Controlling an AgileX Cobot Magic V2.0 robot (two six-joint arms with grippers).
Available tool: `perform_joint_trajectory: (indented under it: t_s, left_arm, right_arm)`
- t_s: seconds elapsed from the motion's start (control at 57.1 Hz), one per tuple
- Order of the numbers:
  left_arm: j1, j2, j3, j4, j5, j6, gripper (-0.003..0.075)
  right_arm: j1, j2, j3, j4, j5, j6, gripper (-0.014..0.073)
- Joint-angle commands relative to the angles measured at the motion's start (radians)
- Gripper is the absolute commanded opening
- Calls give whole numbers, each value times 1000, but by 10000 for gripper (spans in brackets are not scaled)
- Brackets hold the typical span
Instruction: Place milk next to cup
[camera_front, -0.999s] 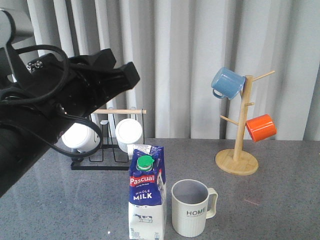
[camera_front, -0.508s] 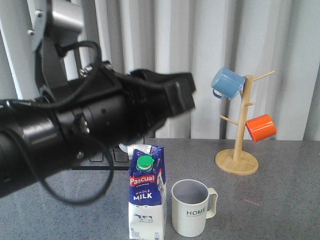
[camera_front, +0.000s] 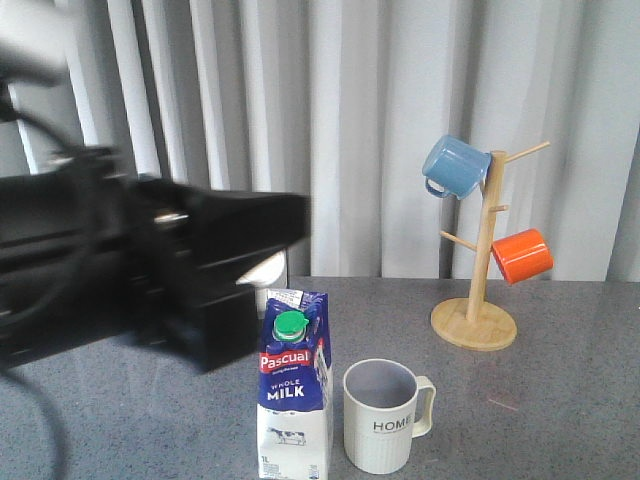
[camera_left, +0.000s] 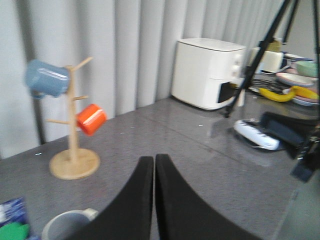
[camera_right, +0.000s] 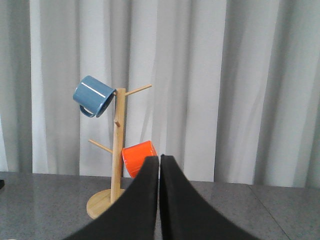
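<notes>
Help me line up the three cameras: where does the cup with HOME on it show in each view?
Front view: the cup stands low and centre, just right of the milk.
Left wrist view: only its rim shows, bottom left.
Right wrist view: not in it.
Shared landmark: the wooden mug tree.

Left arm (camera_front: 110, 270): a bulky, matte black housing, blurred in the front view, with blocky squared edges at its forward end, a black cable looping along its near side, and a pale grey rounded section at the upper corner. Left gripper (camera_left: 154, 165): two smooth black fingers, broad at the base and curving to narrow tips. Right gripper (camera_right: 159, 162): fingers of identical form, matte black, without visible markings.
</notes>
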Motion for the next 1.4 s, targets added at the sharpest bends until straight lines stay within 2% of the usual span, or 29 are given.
perform_joint_trajectory:
  t_s: [0.0, 0.158, 0.28, 0.508, 0.683, 0.841, 0.911, 0.981, 1.384]
  left_arm:
    - [76, -107, 83, -4, -129, -25, -7]
    - [251, -312, 413, -73, -342, -14, -7]
    - [384, -476, 670, -73, -466, -16, -7]
    - [621, -734, 992, -40, -490, -16, -7]
    - [743, -893, 1106, -11, -469, -19, -7]
    - [805, -1016, 1194, 50, -441, -26, -7]
    - [815, -1065, 1234, 59, -444, -26, -7]
    - [823, -1112, 1237, 66, -385, -25, -7]
    - [830, -1109, 1237, 111, -345, -26, -6]
  right_arm:
    - [-6, 2, -29, -9, -76, -1, -4]
    - [-6, 2, -29, -9, -76, -1, -4]
    - [-6, 2, -29, -9, -76, -1, -4]
    - [-6, 2, -29, -9, -76, -1, -4]
    - [-6, 2, -29, -9, -76, -1, -4]
    - [-6, 2, -29, -9, -76, -1, -4]
    - [-6, 2, -29, -9, -76, -1, -4]
    - [-6, 2, -29, -9, -76, -1, -4]
    - [-6, 2, -29, -9, -76, -1, -4]
